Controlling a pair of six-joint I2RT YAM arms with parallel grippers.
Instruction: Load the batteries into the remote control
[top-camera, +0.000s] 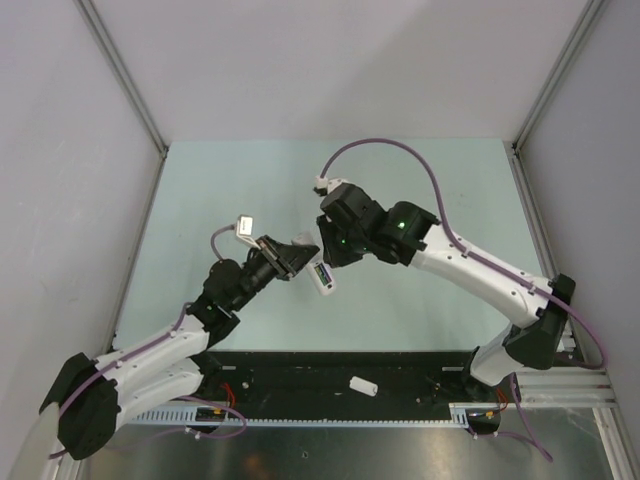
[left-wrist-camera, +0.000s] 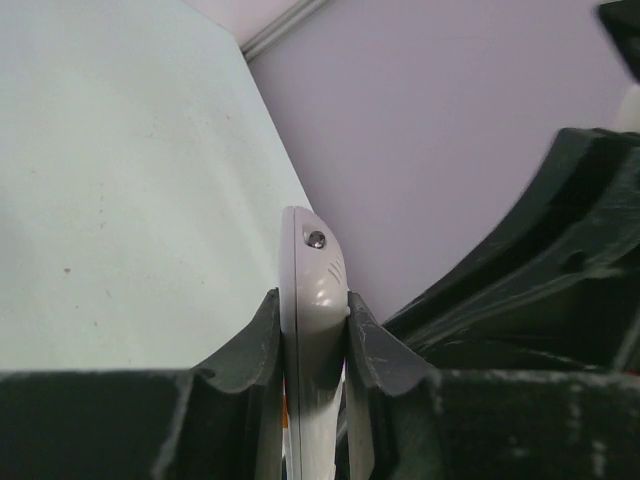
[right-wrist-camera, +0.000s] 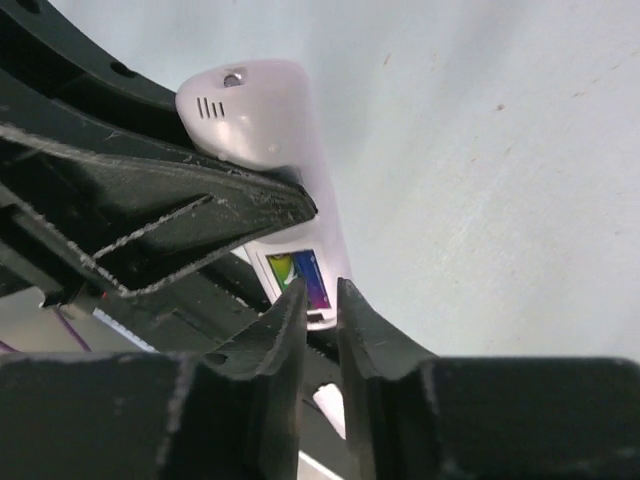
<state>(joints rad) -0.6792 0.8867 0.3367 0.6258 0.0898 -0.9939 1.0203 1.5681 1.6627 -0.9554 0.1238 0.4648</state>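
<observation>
My left gripper (top-camera: 296, 258) is shut on the white remote control (top-camera: 322, 276) and holds it above the table, back side up. In the left wrist view the remote (left-wrist-camera: 312, 290) stands edge-on between the fingers (left-wrist-camera: 258, 340). In the right wrist view the remote (right-wrist-camera: 255, 110) shows its open recess with the green battery (right-wrist-camera: 283, 270) and the purple-blue battery (right-wrist-camera: 313, 278) side by side in it. My right gripper (right-wrist-camera: 322, 290) has its tips right at the recess, jaws almost together, with nothing between them. It also shows in the top view (top-camera: 328, 250).
A small white piece (top-camera: 362, 385) lies on the black strip between the arm bases; it shows below the right fingers (right-wrist-camera: 328, 405). Grey walls close in the pale green table (top-camera: 230, 190) on three sides. The right arm (left-wrist-camera: 540, 280) fills the right of the left wrist view.
</observation>
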